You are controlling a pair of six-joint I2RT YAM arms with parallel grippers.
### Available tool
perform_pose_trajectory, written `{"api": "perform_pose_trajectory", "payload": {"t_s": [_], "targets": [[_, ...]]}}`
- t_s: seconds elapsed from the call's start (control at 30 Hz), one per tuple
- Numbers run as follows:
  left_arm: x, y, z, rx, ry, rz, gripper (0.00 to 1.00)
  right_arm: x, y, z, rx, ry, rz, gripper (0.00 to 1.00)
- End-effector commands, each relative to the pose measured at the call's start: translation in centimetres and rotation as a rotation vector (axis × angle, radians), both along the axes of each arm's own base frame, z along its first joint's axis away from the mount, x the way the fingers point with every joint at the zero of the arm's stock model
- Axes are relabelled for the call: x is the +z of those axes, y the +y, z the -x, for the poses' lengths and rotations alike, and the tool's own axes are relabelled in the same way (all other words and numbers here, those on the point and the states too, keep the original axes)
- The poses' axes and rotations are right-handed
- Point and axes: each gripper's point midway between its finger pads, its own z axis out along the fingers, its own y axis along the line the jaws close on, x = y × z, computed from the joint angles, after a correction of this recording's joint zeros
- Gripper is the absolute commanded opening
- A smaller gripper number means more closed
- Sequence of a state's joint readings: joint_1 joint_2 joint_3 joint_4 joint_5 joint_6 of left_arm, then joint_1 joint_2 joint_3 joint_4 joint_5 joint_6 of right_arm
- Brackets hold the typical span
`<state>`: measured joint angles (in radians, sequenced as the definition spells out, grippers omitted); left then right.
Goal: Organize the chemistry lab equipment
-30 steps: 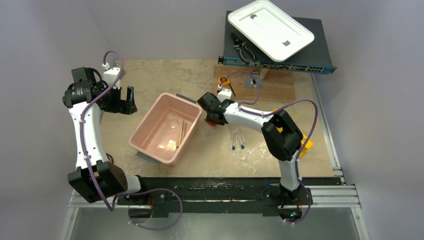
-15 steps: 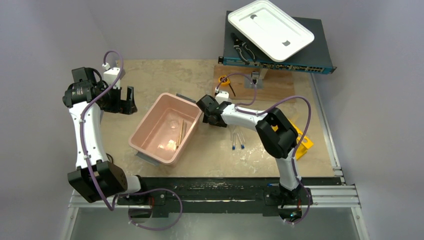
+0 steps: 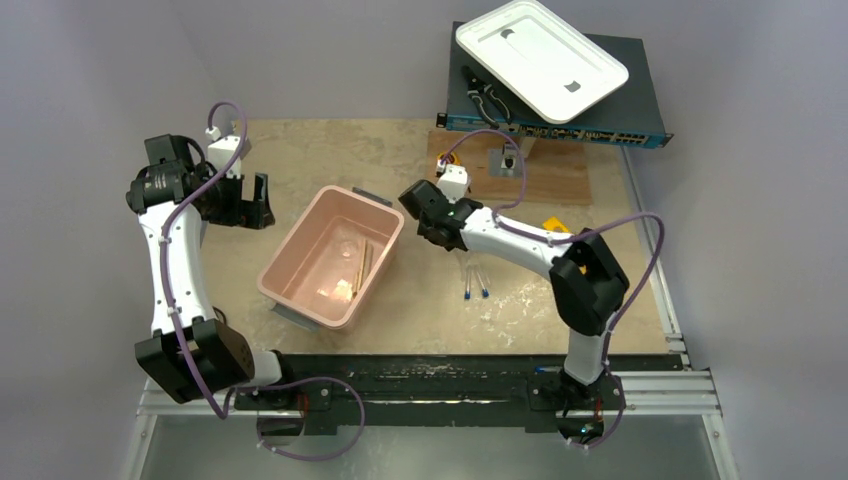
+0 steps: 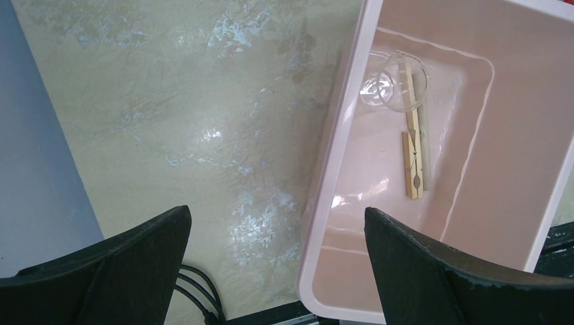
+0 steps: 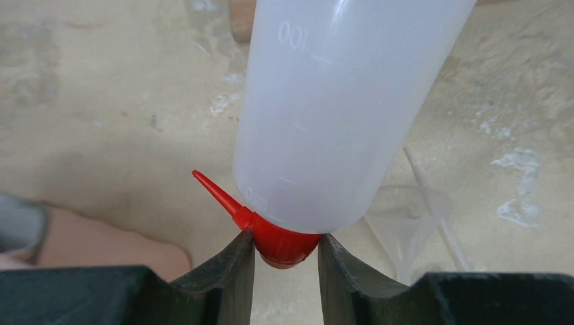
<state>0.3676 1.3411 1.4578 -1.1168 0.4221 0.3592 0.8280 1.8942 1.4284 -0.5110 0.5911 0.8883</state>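
Note:
In the right wrist view my right gripper (image 5: pixel 285 237) is shut on the red cap of the translucent-white squeeze bottle (image 5: pixel 338 101), whose red nozzle (image 5: pixel 215 193) points left. From above, that gripper (image 3: pixel 437 226) sits just right of the pink bin (image 3: pixel 300 300), and the bottle is hidden under it. Two thin clear tubes with blue tips (image 3: pixel 475 281) lie on the table close by. Wooden sticks (image 4: pixel 413 159) and a clear glass piece (image 4: pixel 401 84) lie inside the bin (image 4: pixel 338 176). My left gripper (image 4: pixel 276 213) hangs open over the table, left of the bin. A corner of the yellow rack (image 3: pixel 556 226) peeks out behind the right arm.
A clear funnel (image 5: pixel 406 210) lies on the table under the bottle. At the back right a white tray (image 3: pixel 540 55) rests on a black box, with pliers (image 3: pixel 485 97) beside it. A wooden board (image 3: pixel 545 170) lies in front of the box.
The right gripper rose a little with the bottle's cap. Its elbow swung to the right and now covers most of the yellow rack. The left arm has stayed still.

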Motion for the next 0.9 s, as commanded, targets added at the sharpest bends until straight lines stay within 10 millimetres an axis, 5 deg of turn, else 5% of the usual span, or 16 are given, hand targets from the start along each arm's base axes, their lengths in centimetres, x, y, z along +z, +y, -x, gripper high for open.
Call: {"api": "perform_pose_trajectory", "payload": {"t_s": [0.0, 0.2, 0.37, 0.57, 0.87], "targets": [[0.0, 0.2, -0.2, -0.004, -0.005, 0.001, 1.0, 8.2, 1.1, 2.0, 0.056, -0.16, 0.007, 0.17], [1.2, -0.1, -0.5, -0.01, -0.026, 0.018, 1.0, 15.3, 4.7, 7.3, 0.215, -0.213, -0.063, 0.17], [1.8, -0.2, -0.4, -0.012, -0.037, 0.019, 1.0, 18.5, 9.1, 10.9, 0.402, -0.184, -0.198, 0.17], [2.2, -0.3, -0.2, -0.01, -0.043, 0.018, 1.0, 16.5, 16.2, 14.8, 0.665, -0.028, -0.277, 0.22], [2.6, -0.3, 0.1, -0.014, -0.05, 0.006, 1.0, 12.9, 21.2, 16.7, 0.804, 0.104, -0.317, 0.3]]}}
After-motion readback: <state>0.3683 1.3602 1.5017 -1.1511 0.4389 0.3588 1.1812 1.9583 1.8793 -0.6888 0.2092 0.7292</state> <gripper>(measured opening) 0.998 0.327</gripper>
